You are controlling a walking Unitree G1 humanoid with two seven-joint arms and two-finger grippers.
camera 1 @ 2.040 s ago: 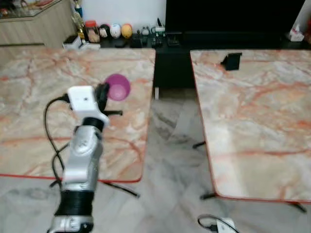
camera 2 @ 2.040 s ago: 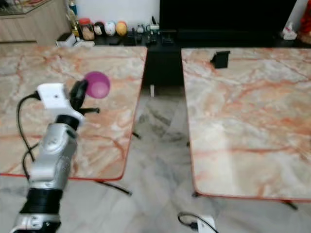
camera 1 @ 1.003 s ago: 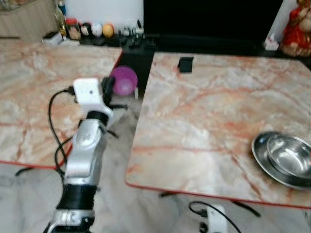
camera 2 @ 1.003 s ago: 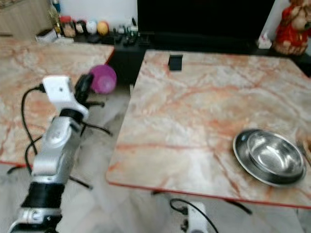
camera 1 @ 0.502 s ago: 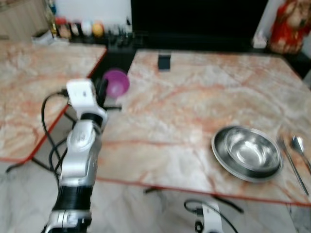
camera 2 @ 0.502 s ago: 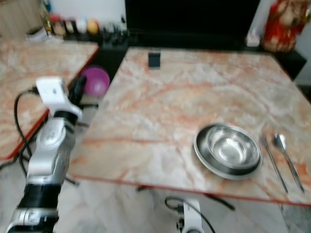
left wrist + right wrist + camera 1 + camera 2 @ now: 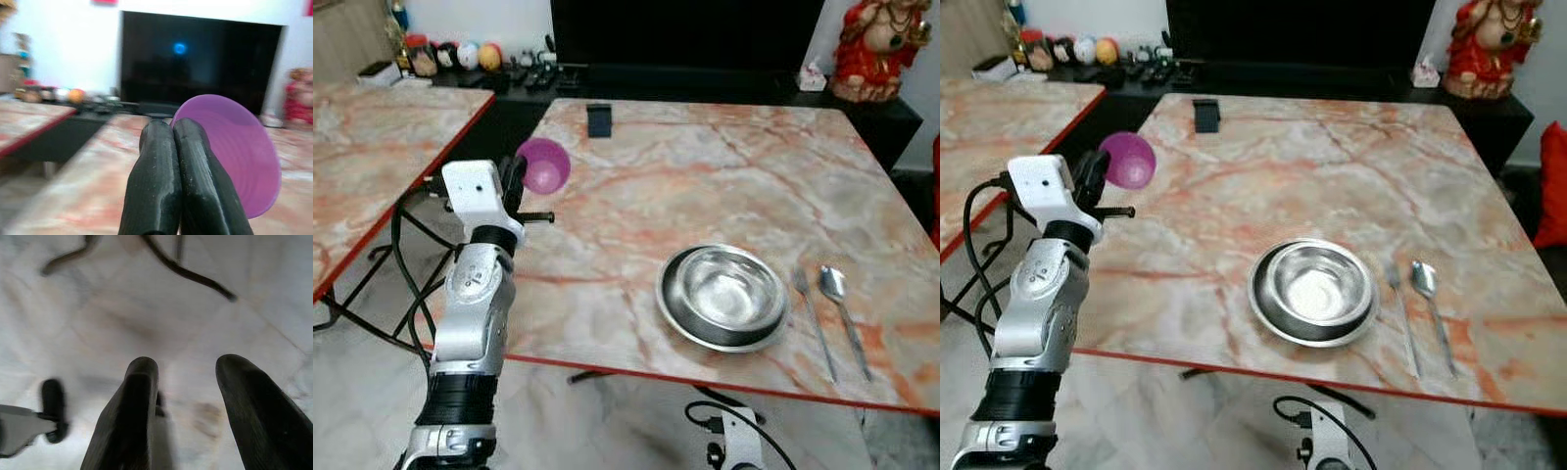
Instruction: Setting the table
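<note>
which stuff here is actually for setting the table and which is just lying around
For the job:
purple bowl, pinched in the left gripper
steel bowl on its steel plate
fork
spoon
marble table

Lying about:
black phone stand
red figurine

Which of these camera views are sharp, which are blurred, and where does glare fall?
Left eye view: fairly sharp, with soft glare inside the round steel bowl. Left wrist view: the left pincer and its translucent purple plastic bowl are sharp, the dark television screen soft. Right wrist view: blurred except for the gripper fingers, the pale marble floor washed out behind the right pincer.
</note>
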